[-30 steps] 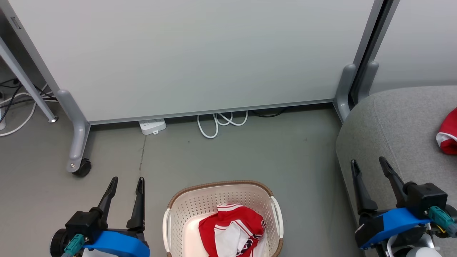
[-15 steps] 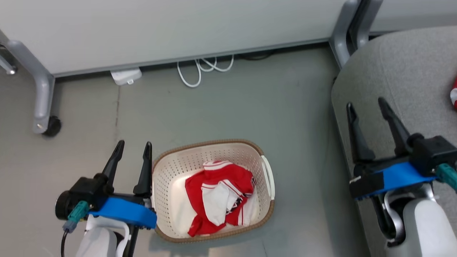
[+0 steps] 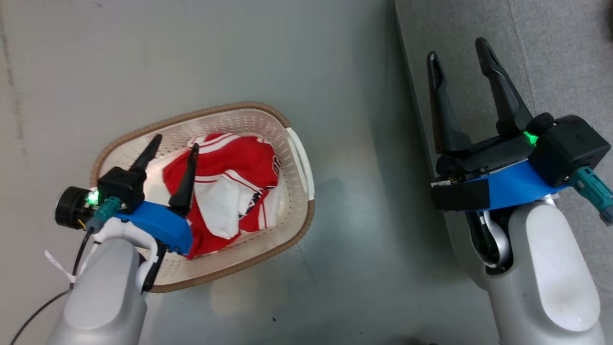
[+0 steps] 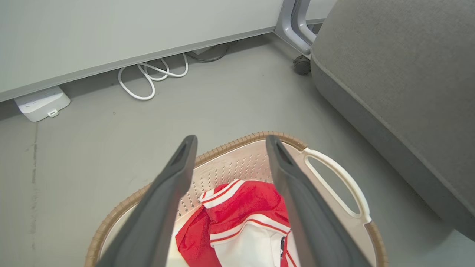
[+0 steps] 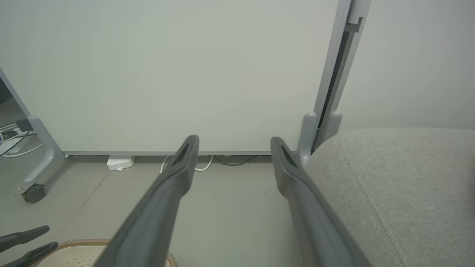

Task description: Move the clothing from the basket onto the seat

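Note:
The cream basket [image 3: 225,107] with a brown rim stands on the grey floor, and the clothing [image 3: 230,191], a crumpled red-and-white striped jersey, lies inside it. My left gripper [image 3: 176,143] hangs open over the basket's left half, fingers above the jersey's edge and apart from it. In the left wrist view the jersey [image 4: 241,211] lies below and between the open left gripper [image 4: 230,139], inside the basket [image 4: 230,145]. My right gripper [image 3: 457,50] is open and empty above the edge of the light-grey seat [image 3: 560,43]. The right wrist view has the right gripper [image 5: 233,140] beside the seat [image 5: 400,178].
A white partition [image 5: 167,74] on castor legs [image 5: 33,193] stands beyond the basket, with a looped white cable [image 4: 148,76] and a white power strip [image 4: 41,104] on the floor under it. Bare grey floor [image 3: 359,167] separates basket and seat.
The head camera has tilted down and turned, so the whole picture shifted. Relative to the basket, my left gripper went from beside its left rim to above its inside. Both grippers stayed open.

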